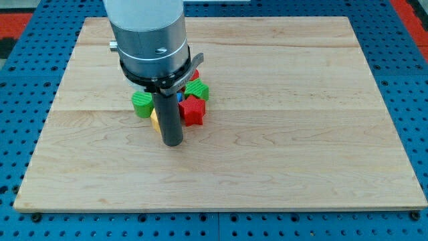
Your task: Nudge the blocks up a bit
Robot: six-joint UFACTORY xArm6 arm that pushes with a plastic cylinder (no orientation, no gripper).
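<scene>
A tight cluster of small blocks sits on the wooden board [281,154], left of centre. A green round block [141,104] is at the cluster's left. A red star-like block [192,110] is at its right, with a green block [198,90] above it. A yellow block [154,119] peeks out beside the rod, and a bit of blue [179,97] shows behind it. A red block [195,73] shows at the cluster's top, mostly hidden by the arm. My tip [173,142] rests just below the cluster, right of the yellow block and close to the red star-like block.
The arm's grey cylindrical body [147,33] covers the cluster's top part. The board lies on a blue perforated table [27,114]. A red surface [17,17] shows at the view's top left corner.
</scene>
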